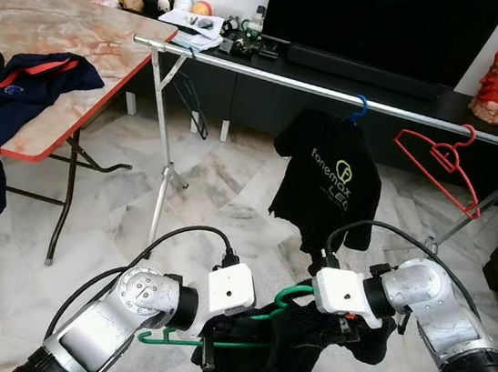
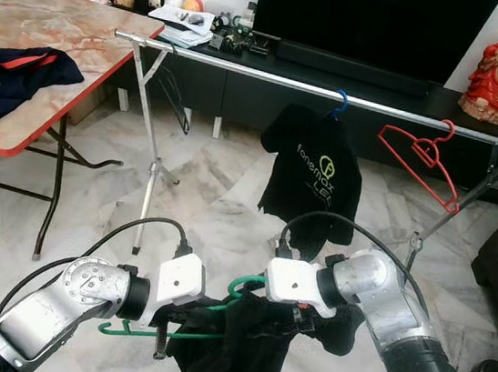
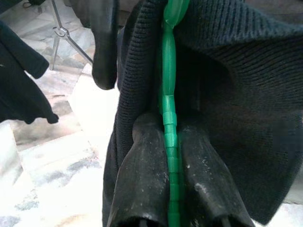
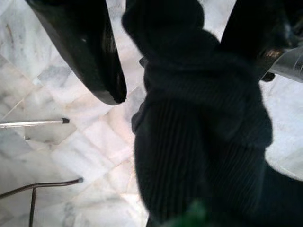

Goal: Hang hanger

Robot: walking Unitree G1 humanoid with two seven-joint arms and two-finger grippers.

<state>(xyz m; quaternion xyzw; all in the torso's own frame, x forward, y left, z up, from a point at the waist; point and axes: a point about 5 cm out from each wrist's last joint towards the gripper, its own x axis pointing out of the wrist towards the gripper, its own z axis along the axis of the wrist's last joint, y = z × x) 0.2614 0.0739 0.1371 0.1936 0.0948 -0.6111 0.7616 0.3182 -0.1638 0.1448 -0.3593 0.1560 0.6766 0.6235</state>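
Left gripper [image 3: 168,156] is pinching a slim green hanger [image 1: 210,340] draped with black knit garment [image 1: 277,359], low centre; right gripper [image 4: 189,71] is gaping around the cloth.

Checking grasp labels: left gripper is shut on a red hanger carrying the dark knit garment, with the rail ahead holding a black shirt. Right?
Not quite: the hanger pinched in the left gripper is green, as the left wrist view shows. A red hanger hangs empty on the rail. The rest holds: dark knit garment on it, black shirt ahead.
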